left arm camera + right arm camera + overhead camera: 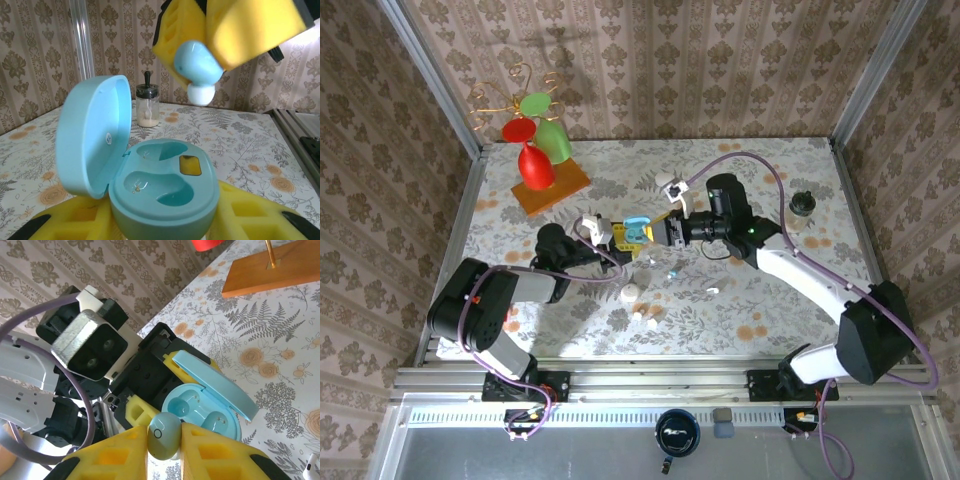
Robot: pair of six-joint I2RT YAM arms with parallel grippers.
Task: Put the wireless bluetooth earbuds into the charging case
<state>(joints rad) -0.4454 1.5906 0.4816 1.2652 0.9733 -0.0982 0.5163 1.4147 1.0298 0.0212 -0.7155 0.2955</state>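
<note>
My left gripper (165, 222) is clamped narrow on the pale blue charging case (165, 195), one yellow finger pad on each side of its base. The case is held up off the bench (770, 300) near the middle, its lid (92, 135) swung open and standing upright on the left. Both moulded earbud wells are bare, and a dark amber window (190, 166) sits beside the rear well. A small round mark (108, 138) is printed on the inside of the lid, too small to read.

My right gripper (165, 452) is pinched nearly closed on one pale teal earbud (164, 435), which is squeezed between its yellow pads. Seen from my left wrist, that earbud hangs just above the open case with its white tip (201, 94) pointing down, apart from the wells. A thin ring mark (158, 433) shows on the earbud's shell; I see no lettering I can read.

Tiny white bits (712, 291) lie on the floral bench nearer my bases. A small glass shaker (147, 105) with a black cap stands far off towards the wall.
</note>
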